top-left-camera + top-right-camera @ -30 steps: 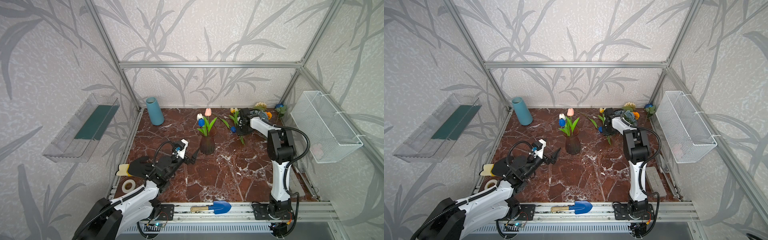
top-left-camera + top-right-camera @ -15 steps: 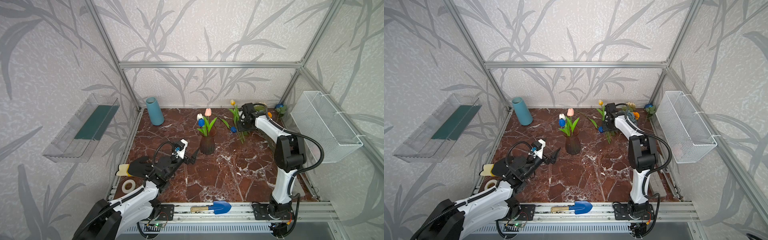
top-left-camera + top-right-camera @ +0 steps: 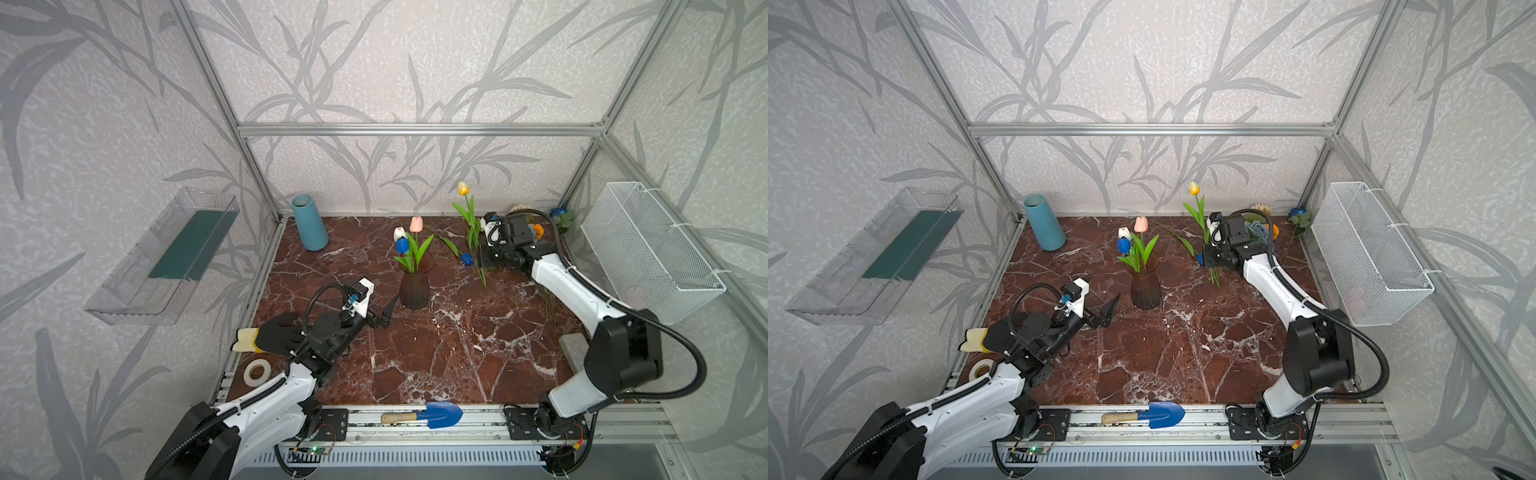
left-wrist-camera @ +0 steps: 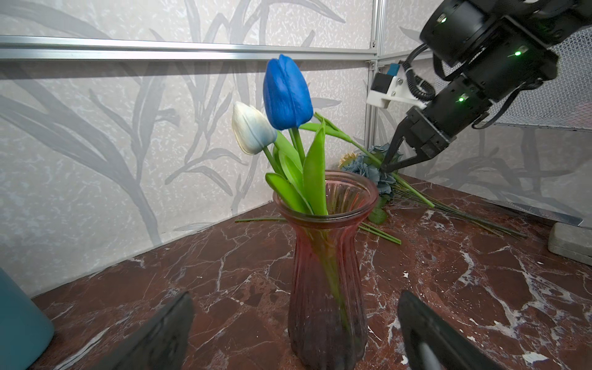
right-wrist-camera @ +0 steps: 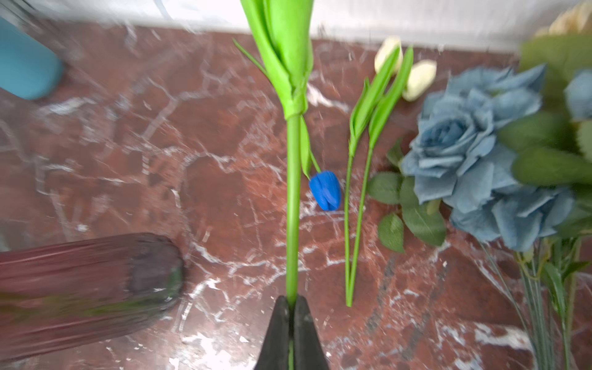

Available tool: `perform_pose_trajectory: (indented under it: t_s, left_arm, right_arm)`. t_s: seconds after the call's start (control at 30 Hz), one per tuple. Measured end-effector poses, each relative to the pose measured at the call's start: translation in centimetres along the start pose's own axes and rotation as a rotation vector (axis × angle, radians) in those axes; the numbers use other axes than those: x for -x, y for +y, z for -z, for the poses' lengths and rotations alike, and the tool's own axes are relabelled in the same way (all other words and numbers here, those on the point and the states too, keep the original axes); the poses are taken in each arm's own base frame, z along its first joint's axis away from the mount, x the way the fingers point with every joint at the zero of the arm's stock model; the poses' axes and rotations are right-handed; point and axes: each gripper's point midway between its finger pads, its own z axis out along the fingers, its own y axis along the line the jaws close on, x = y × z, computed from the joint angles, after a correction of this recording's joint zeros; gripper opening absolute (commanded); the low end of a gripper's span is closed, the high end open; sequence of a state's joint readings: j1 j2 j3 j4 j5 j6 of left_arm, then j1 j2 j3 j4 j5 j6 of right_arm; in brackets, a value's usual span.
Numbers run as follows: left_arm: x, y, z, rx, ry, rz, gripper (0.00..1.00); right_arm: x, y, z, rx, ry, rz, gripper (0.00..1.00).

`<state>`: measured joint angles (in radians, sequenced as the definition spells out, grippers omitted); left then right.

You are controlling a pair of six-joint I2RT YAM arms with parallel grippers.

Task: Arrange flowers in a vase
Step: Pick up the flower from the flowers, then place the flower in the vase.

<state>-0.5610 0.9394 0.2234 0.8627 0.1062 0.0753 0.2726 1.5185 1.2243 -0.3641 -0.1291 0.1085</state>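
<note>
A dark red glass vase (image 3: 414, 291) (image 4: 326, 272) stands mid-floor and holds a blue tulip (image 4: 286, 93), a white tulip (image 4: 251, 131) and a pink tulip (image 3: 416, 224). My right gripper (image 3: 482, 261) (image 5: 291, 307) is shut on the green stem (image 5: 293, 192) of a yellow tulip (image 3: 463, 189), held at a slant above the floor behind and to the right of the vase. Below it lie a blue tulip (image 5: 325, 190), dusty-blue roses (image 5: 464, 141) and other flowers. My left gripper (image 3: 384, 313) (image 4: 296, 298) is open, held level to the left of the vase, not touching it.
A blue cylinder vase (image 3: 309, 224) stands at the back left. A white wire basket (image 3: 648, 249) hangs on the right wall and a clear shelf (image 3: 166, 257) on the left wall. A blue trowel (image 3: 440, 414) lies on the front rail, with a tape roll (image 3: 257, 371) and a glove (image 3: 270, 338) at front left.
My right gripper has risen from the flower pile with the yellow tulip, whose head now stands much higher. The left arm has not moved.
</note>
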Motion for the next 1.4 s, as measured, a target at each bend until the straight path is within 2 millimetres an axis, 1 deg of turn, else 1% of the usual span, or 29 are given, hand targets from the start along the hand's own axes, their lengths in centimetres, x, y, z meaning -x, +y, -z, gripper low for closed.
perform_pose_trajectory:
  t_s: [0.17, 0.3, 0.47, 0.57, 0.63, 0.7, 0.8, 0.87, 0.93, 1.1, 1.2, 1.4]
  left_arm:
    - [0.5, 0.4, 0.0, 0.022, -0.026, 0.013, 0.99]
    - [0.6, 0.8, 0.1, 0.047, -0.038, 0.026, 0.99]
    - [0.8, 1.0, 0.1, 0.058, -0.047, 0.030, 0.99]
    - [0.8, 1.0, 0.1, 0.059, -0.047, 0.032, 0.99]
    - [0.8, 1.0, 0.1, 0.059, -0.047, 0.033, 0.99]
    - [0.8, 1.0, 0.1, 0.058, -0.047, 0.033, 0.99]
    - [0.8, 1.0, 0.1, 0.058, -0.047, 0.033, 0.99]
    - [0.8, 1.0, 0.1, 0.058, -0.047, 0.033, 0.99]
    - [0.9, 1.0, 0.2, 0.058, -0.050, 0.032, 0.99]
    - [1.3, 1.1, 0.4, 0.060, -0.059, 0.032, 0.99]
    - [1.2, 1.1, 0.4, 0.061, -0.056, 0.032, 0.99]
    - [1.0, 1.1, 0.4, 0.063, -0.046, 0.031, 0.99]
  right_arm:
    - [2.4, 3.5, 4.3, 0.141, -0.253, 0.052, 0.00]
    - [3.8, 6.6, 6.9, 0.307, -0.442, 0.078, 0.00]
    - [4.6, 10.2, 8.8, 0.494, -0.606, 0.087, 0.00]
    - [5.7, 13.1, 10.2, 0.616, -0.703, 0.101, 0.00]
    - [6.1, 15.1, 10.7, 0.690, -0.749, 0.115, 0.00]
    - [6.1, 17.2, 10.6, 0.757, -0.770, 0.126, 0.00]
    - [6.0, 19.4, 9.9, 0.812, -0.775, 0.139, 0.00]
    - [5.9, 20.5, 9.5, 0.829, -0.785, 0.153, 0.00]
    - [5.6, 21.1, 9.0, 0.828, -0.789, 0.163, 0.00]
    - [5.3, 21.2, 7.6, 0.781, -0.800, 0.190, 0.00]
    - [5.1, 20.8, 6.7, 0.736, -0.809, 0.213, 0.00]
    - [4.1, 20.1, 5.4, 0.660, -0.805, 0.261, 0.00]
